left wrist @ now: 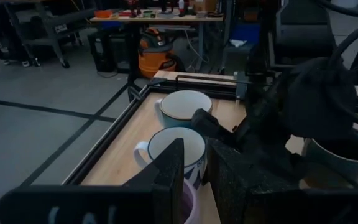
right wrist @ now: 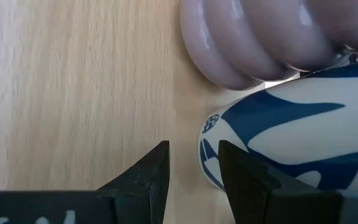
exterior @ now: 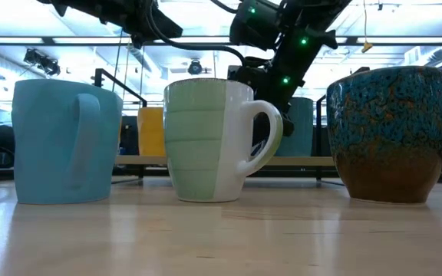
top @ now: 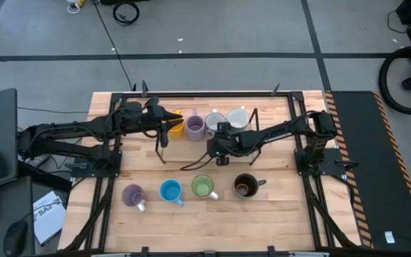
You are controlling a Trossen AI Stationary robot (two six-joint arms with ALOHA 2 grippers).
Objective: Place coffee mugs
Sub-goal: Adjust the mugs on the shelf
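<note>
patterned mug (right wrist: 303, 130) beside low right gripper (right wrist: 194, 163) (jaws parted)

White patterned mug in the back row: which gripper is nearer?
Right. The right gripper sits right beside the white patterned mug; the left gripper is farther off, past the purple mug.

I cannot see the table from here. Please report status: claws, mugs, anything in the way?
Right claw open beside white patterned mug, nothing held. Left claw over back row near yellow mug. Four mugs wait in front; purple mug touches patterned one.
</note>
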